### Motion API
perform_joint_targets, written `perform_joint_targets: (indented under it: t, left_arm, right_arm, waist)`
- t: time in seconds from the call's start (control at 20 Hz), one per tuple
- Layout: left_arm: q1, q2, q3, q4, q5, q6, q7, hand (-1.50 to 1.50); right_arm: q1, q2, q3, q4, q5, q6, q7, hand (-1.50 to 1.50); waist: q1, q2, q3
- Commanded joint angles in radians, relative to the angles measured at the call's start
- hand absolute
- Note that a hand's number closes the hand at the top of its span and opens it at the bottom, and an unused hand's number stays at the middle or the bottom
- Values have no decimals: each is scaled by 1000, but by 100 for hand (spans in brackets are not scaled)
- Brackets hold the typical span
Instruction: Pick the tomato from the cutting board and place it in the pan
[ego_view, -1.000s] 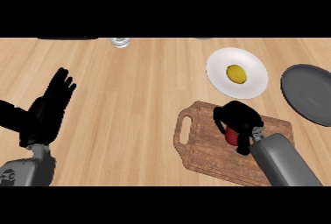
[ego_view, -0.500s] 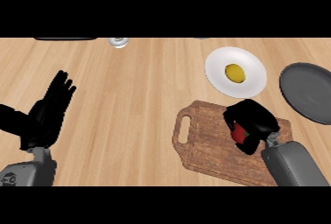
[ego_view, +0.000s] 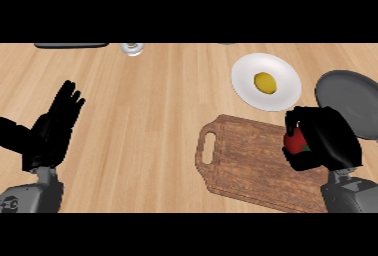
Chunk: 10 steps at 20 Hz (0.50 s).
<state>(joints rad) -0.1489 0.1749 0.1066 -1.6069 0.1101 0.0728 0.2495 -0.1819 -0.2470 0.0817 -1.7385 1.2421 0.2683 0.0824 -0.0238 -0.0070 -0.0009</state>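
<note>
The red tomato shows as a small patch inside my right hand, whose fingers are curled round it. That hand hangs over the right end of the brown wooden cutting board, close to the dark grey pan at the right edge. Most of the tomato is hidden by the hand. My left hand rests open at the left, fingers up, away from the board.
A white plate carrying a yellow item lies behind the board, left of the pan. A small glass jar and a dark flat object sit at the counter's far edge.
My right hand has moved rightward across the board toward the pan with the tomato enclosed. The left hand has stayed in place.
</note>
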Motion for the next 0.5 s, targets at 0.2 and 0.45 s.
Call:
perform_joint_targets:
  t: [0.2,0.45]
  left_arm:
    - [9,-9,-2,42,-8,-24,-64,0]
    - [-36,-22,-17,44,-20,-10,-23,0]
  right_arm:
    - [-33,-24,-89,-344,-31,165,123,150]
    - [-157,-33,-247,-273,-136,214,154,150]
  waist:
    - [19,5,0]
    - [24,7,1]
